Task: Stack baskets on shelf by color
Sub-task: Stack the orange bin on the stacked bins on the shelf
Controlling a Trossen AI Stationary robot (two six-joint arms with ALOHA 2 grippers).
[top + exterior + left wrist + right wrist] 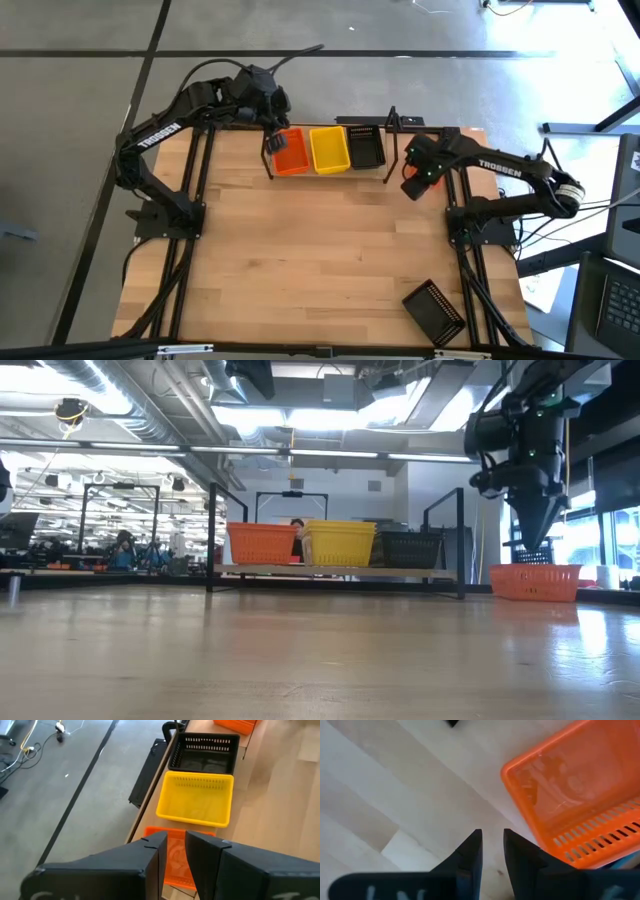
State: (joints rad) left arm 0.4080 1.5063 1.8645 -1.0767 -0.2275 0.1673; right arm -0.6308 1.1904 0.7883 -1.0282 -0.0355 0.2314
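Observation:
The shelf stands along the table's far edge. It bears orange baskets, yellow baskets and a black basket side by side. A loose orange basket rests on its base on the table by the shelf's right end. Another black basket lies near the near right corner. My left gripper hovers above the shelf's orange baskets, fingers close together, holding nothing. My right gripper points down just beside the loose orange basket, fingers close together and empty.
The shelf's black upright end loops stand close to my right gripper. Bare tabletop spreads across the middle and near left. A person shows behind the shelf in the low view.

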